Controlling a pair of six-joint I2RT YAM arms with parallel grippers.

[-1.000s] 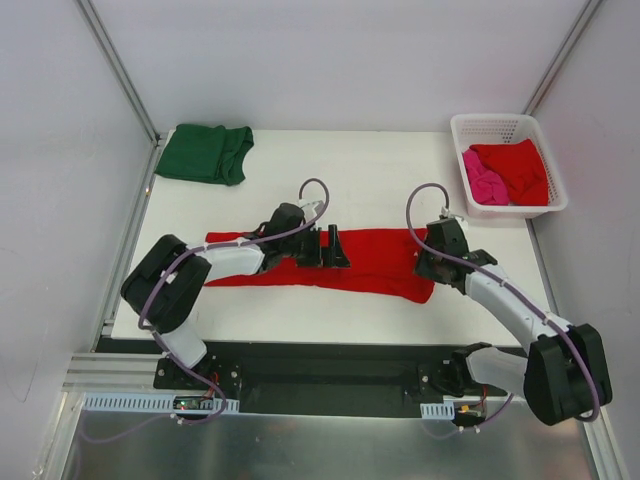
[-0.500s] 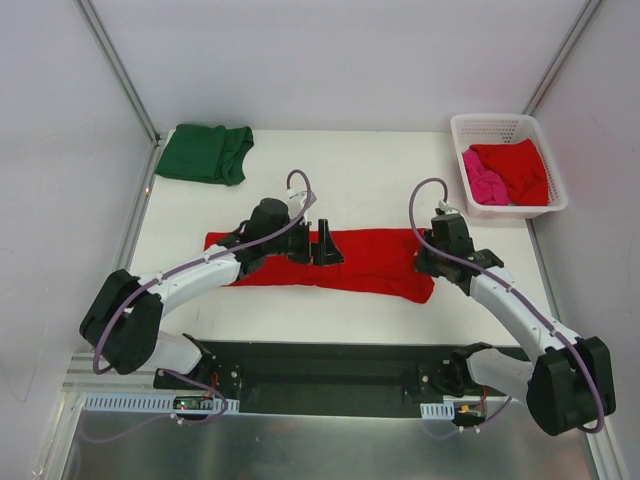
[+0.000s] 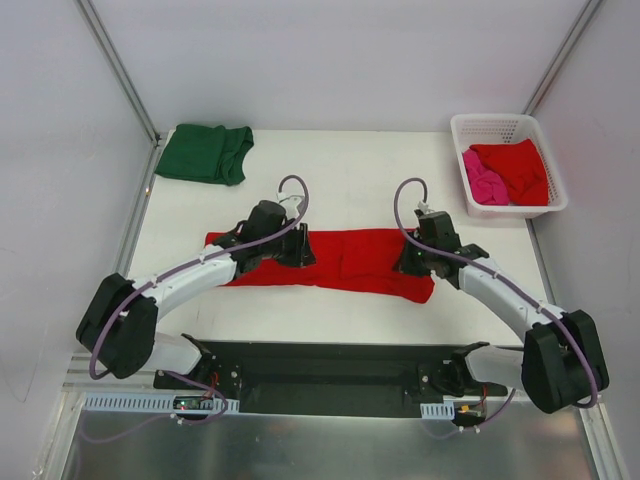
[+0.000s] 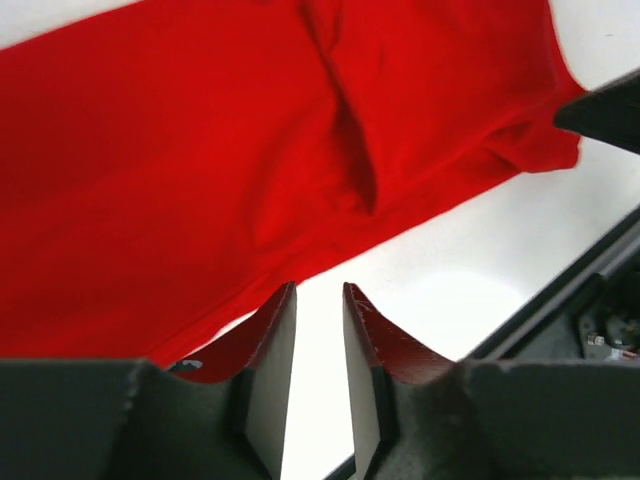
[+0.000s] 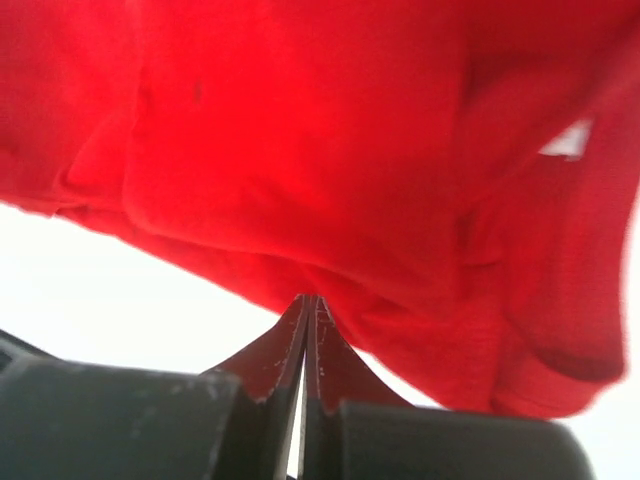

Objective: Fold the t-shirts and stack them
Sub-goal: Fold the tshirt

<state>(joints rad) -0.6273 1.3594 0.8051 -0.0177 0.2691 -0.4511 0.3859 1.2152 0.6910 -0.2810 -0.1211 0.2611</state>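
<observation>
A bright red t-shirt [image 3: 360,262] lies as a long band across the middle of the table. My left gripper [image 3: 303,250] hovers over its middle. In the left wrist view the left gripper [image 4: 318,290] has its jaws a narrow gap apart at the red t-shirt's [image 4: 200,150] near edge, with only white table between them. My right gripper [image 3: 408,262] is at the shirt's right end. In the right wrist view the right gripper [image 5: 308,298] is shut, its tips empty above the puckered edge of the red t-shirt [image 5: 300,130]. A folded dark green t-shirt [image 3: 205,152] lies at the back left.
A white lattice basket [image 3: 497,120] stands at the back right with another red t-shirt [image 3: 520,168] and a pink one [image 3: 482,180] inside. Grey walls and metal posts close in the table on both sides. The black base rail runs along the near edge.
The left gripper has gone from wide open to a narrow gap and shifted slightly left. The right gripper has closed above the shirt's edge and moved a little left.
</observation>
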